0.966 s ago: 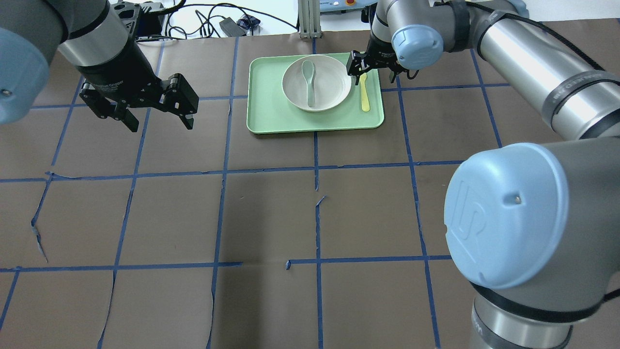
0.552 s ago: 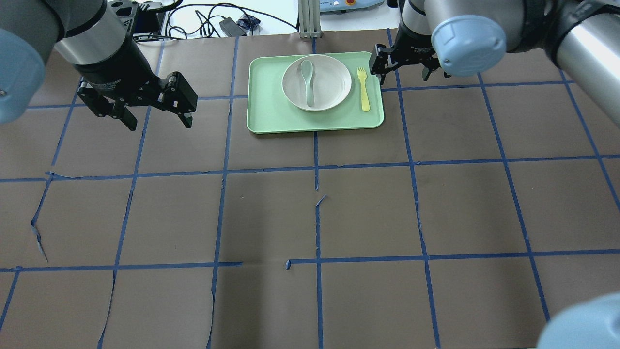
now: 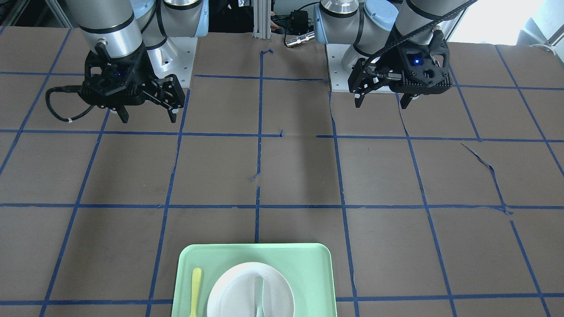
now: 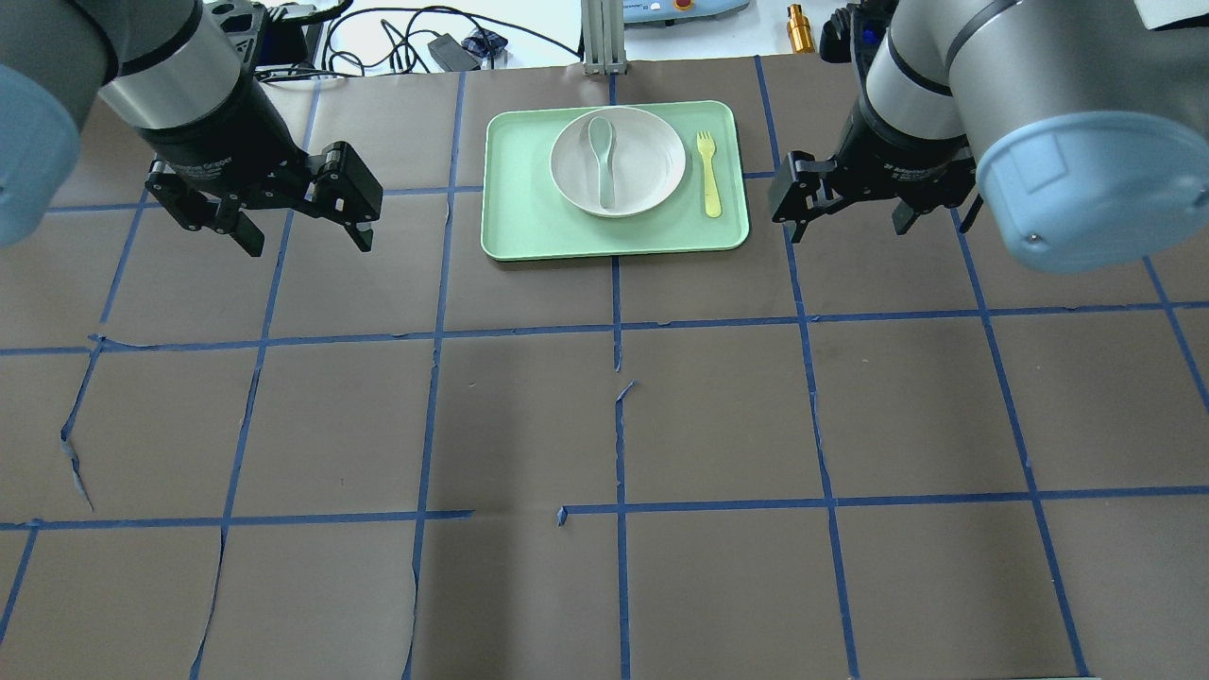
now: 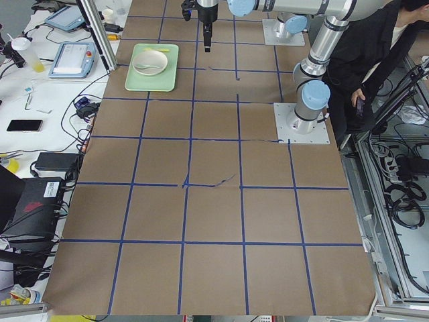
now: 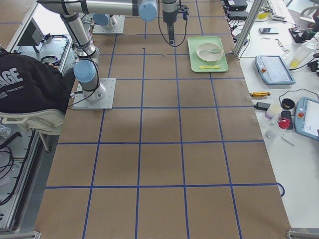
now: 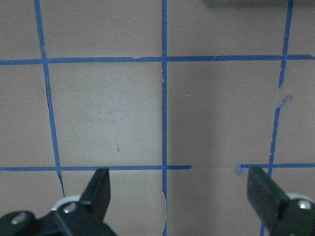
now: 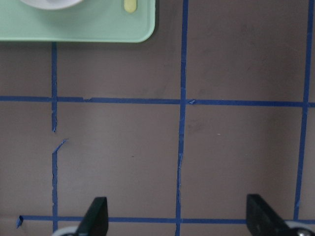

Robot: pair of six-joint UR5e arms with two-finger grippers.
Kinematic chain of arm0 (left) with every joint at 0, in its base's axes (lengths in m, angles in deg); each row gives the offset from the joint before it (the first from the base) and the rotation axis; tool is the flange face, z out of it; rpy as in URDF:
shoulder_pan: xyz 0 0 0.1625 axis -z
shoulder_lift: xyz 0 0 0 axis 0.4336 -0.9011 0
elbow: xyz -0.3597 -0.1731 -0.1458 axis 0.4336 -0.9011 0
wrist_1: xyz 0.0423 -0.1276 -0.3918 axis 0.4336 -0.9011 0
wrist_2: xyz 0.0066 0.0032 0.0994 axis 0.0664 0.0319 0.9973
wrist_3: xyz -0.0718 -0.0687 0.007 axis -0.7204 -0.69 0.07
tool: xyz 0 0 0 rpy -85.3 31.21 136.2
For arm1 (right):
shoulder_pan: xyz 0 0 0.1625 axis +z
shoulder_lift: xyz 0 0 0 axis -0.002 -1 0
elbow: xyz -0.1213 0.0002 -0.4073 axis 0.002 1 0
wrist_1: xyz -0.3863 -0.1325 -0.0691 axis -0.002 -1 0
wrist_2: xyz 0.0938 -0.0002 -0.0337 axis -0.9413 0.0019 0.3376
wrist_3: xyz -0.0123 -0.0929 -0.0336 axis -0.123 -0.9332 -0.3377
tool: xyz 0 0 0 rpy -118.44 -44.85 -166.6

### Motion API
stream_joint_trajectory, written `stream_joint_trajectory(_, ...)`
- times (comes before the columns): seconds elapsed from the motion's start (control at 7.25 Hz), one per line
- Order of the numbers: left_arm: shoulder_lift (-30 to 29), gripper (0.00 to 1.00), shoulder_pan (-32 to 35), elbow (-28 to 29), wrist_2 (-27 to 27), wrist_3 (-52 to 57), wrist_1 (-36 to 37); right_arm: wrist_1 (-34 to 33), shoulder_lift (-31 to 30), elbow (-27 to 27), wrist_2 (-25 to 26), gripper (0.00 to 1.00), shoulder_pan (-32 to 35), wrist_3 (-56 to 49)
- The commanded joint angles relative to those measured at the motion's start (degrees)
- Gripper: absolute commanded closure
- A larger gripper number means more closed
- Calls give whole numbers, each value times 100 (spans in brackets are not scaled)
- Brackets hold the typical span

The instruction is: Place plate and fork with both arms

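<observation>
The white plate (image 4: 654, 161) sits on a light-green tray (image 4: 529, 227) at the far middle of the table. The yellow fork (image 4: 708, 186) lies on the tray just right of the plate, tines pointing away from me. My right gripper (image 4: 845, 229) is open and empty, above the table right of the tray. My left gripper (image 4: 310, 244) is open and empty, above the table left of the tray. The front view shows the plate (image 3: 233, 290), the fork (image 3: 194, 286), the left gripper (image 3: 380, 105) and the right gripper (image 3: 149, 118). The right wrist view shows the tray corner (image 8: 98, 29) and the fork's handle end (image 8: 130, 5).
A pale grey-green spoon (image 4: 602, 161) lies in the plate. Cables and devices (image 4: 444, 42) and a metal post (image 4: 603, 38) stand past the far edge. The brown table cover has a blue tape grid (image 4: 619, 425). A person (image 6: 30, 89) sits by the robot's base.
My right gripper has drawn back from over the fork's tines, to the right and toward me, off the tray. The fork stays lying on the tray. The left gripper has barely shifted.
</observation>
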Motion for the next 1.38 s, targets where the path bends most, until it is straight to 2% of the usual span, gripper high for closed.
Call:
stream_joint_trajectory(0.0, 9, 0, 0, -2, 0, -5, -14, 523, -188, 154, -66, 0, -6, 43)
stream_joint_trajectory(0.28, 27, 0, 0, -1, 0, 4, -14, 523, -100, 584, -84, 0, -58, 35)
stream_joint_trajectory(1.24, 18, 0, 0, -1, 0, -31, -6, 401, -12, 577, -14, 0, -59, 43)
